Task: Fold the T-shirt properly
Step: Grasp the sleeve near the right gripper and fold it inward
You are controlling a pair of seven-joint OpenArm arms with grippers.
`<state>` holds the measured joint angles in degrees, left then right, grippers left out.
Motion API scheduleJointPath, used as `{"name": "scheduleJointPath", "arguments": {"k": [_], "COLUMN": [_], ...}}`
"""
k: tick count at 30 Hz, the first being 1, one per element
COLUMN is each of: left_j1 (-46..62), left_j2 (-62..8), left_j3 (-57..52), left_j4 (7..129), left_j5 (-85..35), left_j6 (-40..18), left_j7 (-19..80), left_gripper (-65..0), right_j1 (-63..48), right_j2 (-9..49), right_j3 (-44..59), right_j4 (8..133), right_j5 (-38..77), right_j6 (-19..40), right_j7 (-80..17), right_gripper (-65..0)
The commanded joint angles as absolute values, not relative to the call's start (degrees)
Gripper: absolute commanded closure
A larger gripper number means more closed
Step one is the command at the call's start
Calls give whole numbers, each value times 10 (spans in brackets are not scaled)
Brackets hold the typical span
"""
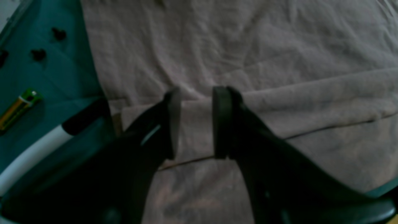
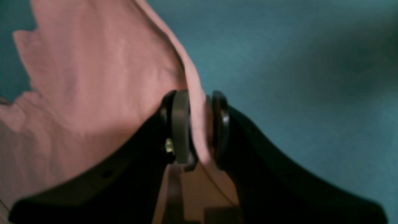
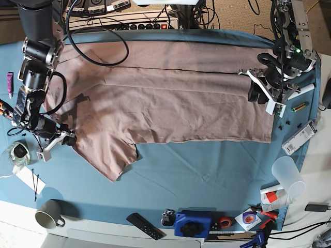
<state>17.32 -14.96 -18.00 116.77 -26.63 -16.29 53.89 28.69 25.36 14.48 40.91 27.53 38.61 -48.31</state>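
The pink-beige T-shirt [image 3: 170, 103] lies spread across the teal table cloth [image 3: 207, 170], with a long fold line running along its far side. At its right edge hangs my left gripper [image 3: 260, 89]. In the left wrist view the left gripper [image 1: 197, 124] stands open, its pads apart over a flat folded band of the T-shirt [image 1: 248, 46]. My right gripper [image 3: 64, 138] sits at the shirt's left end. Seen from the right wrist, that gripper [image 2: 199, 127] is part open around a raised edge of the T-shirt [image 2: 93, 77], with cloth between its pads but not yet pinched.
A battery [image 1: 18, 109] and a white marker [image 1: 34, 152] lie beside the shirt's right edge. Along the front are a mug [image 3: 49, 217], a remote [image 3: 146, 226], a blue box [image 3: 194, 223] and a plastic cup [image 3: 288, 178]. Cables and a power strip [image 3: 129, 23] line the back.
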Motion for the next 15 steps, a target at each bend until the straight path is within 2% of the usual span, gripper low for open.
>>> {"name": "scheduleJointPath", "arguments": {"k": [1, 9, 10, 12, 15], "left_j1": [170, 170, 170, 170, 170], "left_j2": [-156, -156, -156, -156, -156], "left_j3": [-182, -182, -182, -182, -182], "left_j4": [1177, 1177, 1177, 1177, 1177], "left_j5": [-272, -272, -272, -272, -272], "left_j6": [-163, -163, -163, -163, -163], "left_j7": [526, 526, 525, 525, 525], "left_gripper": [-163, -163, -163, -163, -163], "right_j1": [289, 276, 276, 276, 276], "right_j2": [263, 279, 283, 291, 302], "right_j3": [146, 148, 148, 148, 148], "right_j4": [414, 416, 416, 417, 431], "right_j5": [269, 307, 323, 346, 351], "right_j6": [383, 380, 377, 374, 375], "right_j7": [-491, -575, -579, -585, -592], "right_gripper": [-129, -126, -112, -7, 0]}}
